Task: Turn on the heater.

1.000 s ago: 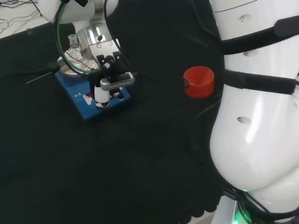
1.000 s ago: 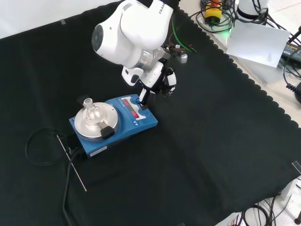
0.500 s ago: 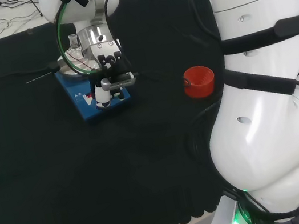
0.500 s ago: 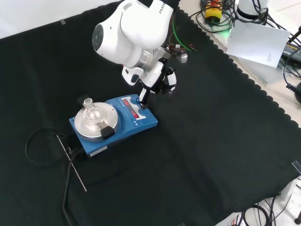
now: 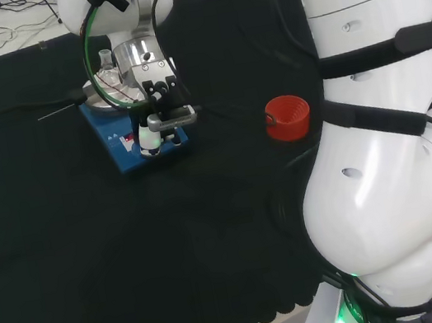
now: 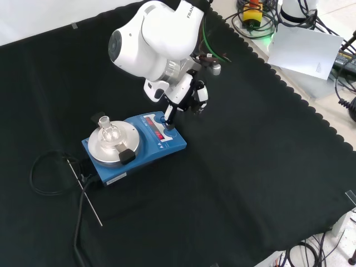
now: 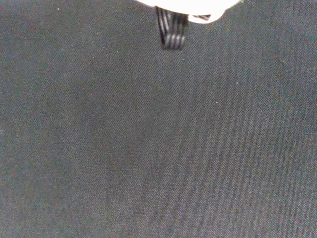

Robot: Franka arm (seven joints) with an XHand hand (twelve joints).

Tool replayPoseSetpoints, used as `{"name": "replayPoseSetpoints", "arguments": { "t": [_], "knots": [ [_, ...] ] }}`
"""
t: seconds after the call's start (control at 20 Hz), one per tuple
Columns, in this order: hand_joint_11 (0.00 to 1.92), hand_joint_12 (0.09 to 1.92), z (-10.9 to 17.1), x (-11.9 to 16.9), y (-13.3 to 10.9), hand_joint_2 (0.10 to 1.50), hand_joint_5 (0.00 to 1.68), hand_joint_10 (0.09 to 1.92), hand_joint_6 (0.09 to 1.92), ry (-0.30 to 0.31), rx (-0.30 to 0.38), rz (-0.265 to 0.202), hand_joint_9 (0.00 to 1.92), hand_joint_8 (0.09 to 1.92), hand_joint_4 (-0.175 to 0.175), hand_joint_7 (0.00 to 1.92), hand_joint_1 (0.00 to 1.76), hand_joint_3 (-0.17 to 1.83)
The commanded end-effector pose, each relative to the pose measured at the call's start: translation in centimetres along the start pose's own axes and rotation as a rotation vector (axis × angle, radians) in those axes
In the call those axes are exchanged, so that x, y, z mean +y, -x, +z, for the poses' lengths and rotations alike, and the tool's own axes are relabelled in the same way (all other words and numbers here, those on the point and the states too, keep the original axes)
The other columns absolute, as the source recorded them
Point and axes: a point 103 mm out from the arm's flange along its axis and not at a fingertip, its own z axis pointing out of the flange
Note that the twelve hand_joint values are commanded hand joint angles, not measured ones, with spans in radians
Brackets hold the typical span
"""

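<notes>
The heater (image 6: 173, 146) is a blue box with a round silver plate (image 6: 105, 149) and a red-marked front panel. A small glass flask (image 6: 105, 128) stands on the plate. In the front view the hand (image 6: 190, 93) hangs over the panel's right end, and one straight black finger (image 6: 168, 115) reaches down and touches the panel there. The other fingers are tucked back by the palm and hold nothing. In the head view the hand (image 5: 159, 113) covers the near end of the heater (image 5: 114, 138), with the flask (image 5: 107, 61) behind it. The wrist view has black cloth and a ribbed black part of the hand (image 7: 172, 32).
A red ribbed basket (image 5: 287, 115) stands on the cloth to the right of the heater in the head view. A thin metal rod (image 6: 83, 189) and a looped black cable (image 6: 41, 167) lie to the left of the heater in the front view.
The hand has shifted very slightly over the panel. Heater and flask have not moved.
</notes>
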Motion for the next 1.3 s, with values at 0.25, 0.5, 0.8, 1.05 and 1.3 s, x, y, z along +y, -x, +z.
{"name": "replayPoseSetpoints", "arguments": {
  "t": [0.25,0.5,0.8,1.05,1.3],
  "knots": [
    [1.07,1.27,0.12,0.23,-0.01,0.73,0.22,1.46,0.52,0.004,-0.006,0.004,1.56,1.63,-0.091,1.48,1.4,0.97],
    [1.07,1.27,0.17,0.33,0.02,0.73,0.23,1.46,0.52,0.005,-0.007,0.002,1.56,1.63,-0.091,1.47,1.4,0.97],
    [1.07,1.27,0.41,0.56,-0.04,0.73,0.23,1.46,0.52,-0.001,-0.018,0.006,1.56,1.63,-0.091,1.47,1.4,0.98],
    [1.07,1.27,0.68,0.89,0.06,0.73,0.23,1.46,0.52,-0.003,-0.017,0.003,1.56,1.63,-0.091,1.47,1.4,0.98],
    [1.07,1.27,0.69,0.84,0.1,0.73,0.24,1.46,0.53,-0.004,-0.016,0.004,1.56,1.63,-0.091,1.47,1.4,0.98]
  ]
}}
